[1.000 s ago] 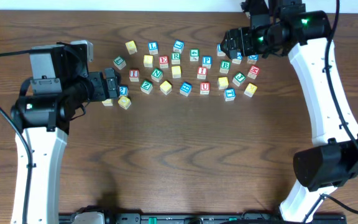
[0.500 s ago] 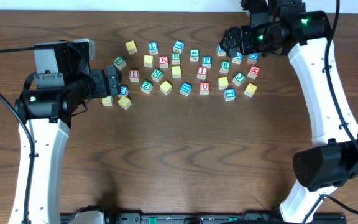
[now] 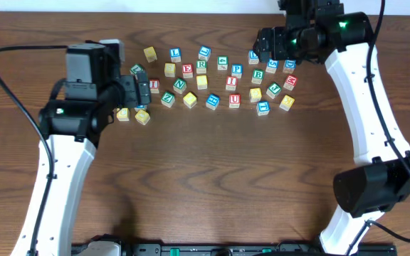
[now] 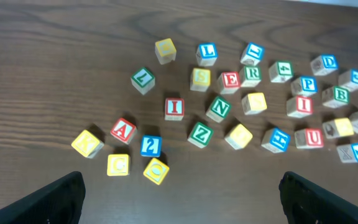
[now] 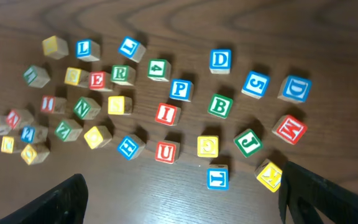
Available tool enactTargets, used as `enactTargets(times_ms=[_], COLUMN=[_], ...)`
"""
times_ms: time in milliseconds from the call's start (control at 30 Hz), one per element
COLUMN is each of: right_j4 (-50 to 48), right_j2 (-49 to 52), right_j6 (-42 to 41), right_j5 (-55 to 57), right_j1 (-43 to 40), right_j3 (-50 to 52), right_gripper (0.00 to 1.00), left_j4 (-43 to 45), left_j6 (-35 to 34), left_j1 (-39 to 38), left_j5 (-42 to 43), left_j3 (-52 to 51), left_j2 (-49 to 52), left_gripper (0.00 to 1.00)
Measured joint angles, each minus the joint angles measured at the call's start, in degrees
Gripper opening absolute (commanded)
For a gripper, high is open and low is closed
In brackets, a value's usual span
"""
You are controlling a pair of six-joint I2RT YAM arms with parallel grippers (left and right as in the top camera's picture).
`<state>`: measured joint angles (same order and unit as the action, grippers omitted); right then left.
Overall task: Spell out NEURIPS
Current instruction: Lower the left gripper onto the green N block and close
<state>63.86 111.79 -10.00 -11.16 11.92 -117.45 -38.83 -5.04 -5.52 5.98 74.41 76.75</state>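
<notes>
Lettered wooden blocks lie scattered across the far middle of the table. In the left wrist view I see green N (image 4: 219,109), red E (image 4: 230,79), red U (image 4: 313,137), green R (image 4: 251,73), red I (image 4: 302,104), blue P (image 4: 307,84) and yellow S (image 4: 200,78). The overhead view shows N (image 3: 179,85) and U (image 3: 234,99). My left gripper (image 3: 135,90) is open and empty at the left end of the cluster, its fingers (image 4: 182,205) above bare wood. My right gripper (image 3: 260,46) is open and empty above the right end, its fingers (image 5: 185,205) over the blocks.
Other blocks sit among them: a second red I (image 4: 174,107), red A (image 4: 123,130), green Z (image 4: 200,134), blue D (image 5: 220,60), green B (image 5: 219,105), green J (image 5: 248,142), blue T (image 5: 217,177). The wooden table (image 3: 212,171) stretches toward the near edge.
My left arm has swung right and toward the far side, closer to the left blocks. My right gripper has turned slightly. No block has moved.
</notes>
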Motion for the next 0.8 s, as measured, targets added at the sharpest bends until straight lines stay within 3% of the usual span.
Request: enactTargets(times_ms=[333, 567, 700, 800], right_j4=[-0.1, 1.3, 3.2, 5.0], right_j2=[4.3, 4.3, 4.3, 4.3], right_j6=[-3.4, -3.7, -3.6, -3.4], right_j5=[0.8, 1.0, 1.1, 1.5], right_j1=[1.2, 0.9, 0.1, -0.5], right_j3=[-0.1, -0.2, -0.2, -0.2], right_gripper=[0.96, 0.98, 0.99, 0.99], left_j4=[1.3, -3.5, -4.0, -2.9], left_j6=[-4.2, -5.3, -4.3, -1.2], left_j1=[-1.6, -5.2, -7.1, -8.9], left_j5=[-3.2, -3.4, -3.4, -3.4], left_j3=[0.9, 12.2, 17.0, 17.5], left_j2=[5.7, 15.8, 21.0, 24.5], left_gripper=[0.98, 0.97, 0.89, 0.89])
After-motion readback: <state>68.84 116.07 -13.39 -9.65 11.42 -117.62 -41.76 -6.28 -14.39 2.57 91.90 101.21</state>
